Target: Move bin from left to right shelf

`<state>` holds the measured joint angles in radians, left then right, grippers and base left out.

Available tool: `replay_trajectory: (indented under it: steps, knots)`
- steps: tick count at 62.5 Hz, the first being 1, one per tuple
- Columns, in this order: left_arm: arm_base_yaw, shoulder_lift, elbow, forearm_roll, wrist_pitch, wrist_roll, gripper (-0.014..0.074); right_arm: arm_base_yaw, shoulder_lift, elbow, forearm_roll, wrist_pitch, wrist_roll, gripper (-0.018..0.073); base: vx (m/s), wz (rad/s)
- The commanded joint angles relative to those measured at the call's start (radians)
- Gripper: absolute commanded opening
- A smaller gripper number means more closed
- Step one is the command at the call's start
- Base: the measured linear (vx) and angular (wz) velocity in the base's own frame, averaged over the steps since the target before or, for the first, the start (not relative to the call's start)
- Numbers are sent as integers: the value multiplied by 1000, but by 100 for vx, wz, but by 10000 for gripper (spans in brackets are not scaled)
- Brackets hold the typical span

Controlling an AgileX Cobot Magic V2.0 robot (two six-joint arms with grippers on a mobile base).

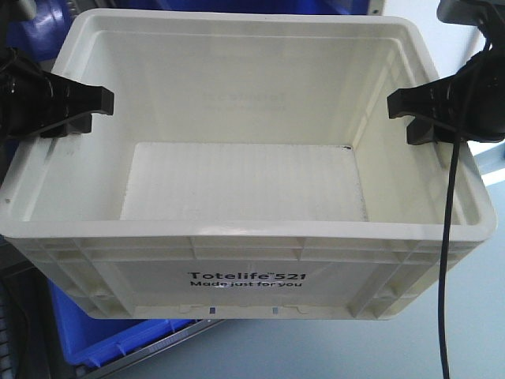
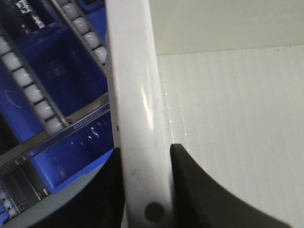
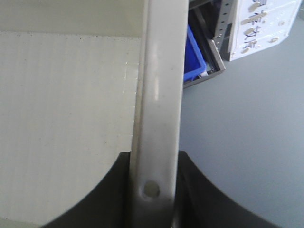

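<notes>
White bin [image 1: 237, 230] (marked "Totelife 521" on its front wall), empty apart from a corrugated liner sheet [image 1: 245, 183] on its floor. It appears to hang clear of any support, carried between the two arms. Blue bins [image 1: 118, 341] and the roller rails [image 2: 34, 97] of a shelf lie below its left side, and bare grey floor [image 3: 247, 142] lies below its right side.

**Hazards.** Each hold is a pinch on a thin, smooth rim and nothing supports the bin from beneath.
- If the arms drift apart or travel at unequal pace, one rim can slide out of its jaws and that side drops.
- Both pinches sit on one line across the bin, so it may swing about that line and tip forward or back.
- A black cable [image 1: 448, 237] hangs over the bin's right front corner and could snag the rim.
- A low carry risks striking the shelf frame.

**Bin relative to the claw.**
- The left claw [image 2: 145, 148] is closed on the bin's left rim, one jaw outside the wall and one inside.
- The right claw [image 3: 154, 159] grips the right rim in the same way.
- Both hold near the middle of their side walls, so the bin spans the gap between them.
</notes>
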<state>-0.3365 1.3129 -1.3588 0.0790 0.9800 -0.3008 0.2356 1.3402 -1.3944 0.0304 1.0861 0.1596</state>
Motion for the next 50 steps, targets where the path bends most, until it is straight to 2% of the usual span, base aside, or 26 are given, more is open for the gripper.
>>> replay_trajectory:
  steps: [1, 25, 50]
  knots:
    - [13, -55, -39, 98, -68, 39, 56, -18, -39, -39, -126, -81, -11, -8, 9, 59]
    - [13, -55, -39, 98, -68, 39, 56, -18, -39, -39, -126, -81, -11, -8, 8, 52]
    - [13, -55, -39, 98, -68, 39, 56, -18, -39, -39, -126, -81, -11, -8, 8, 33]
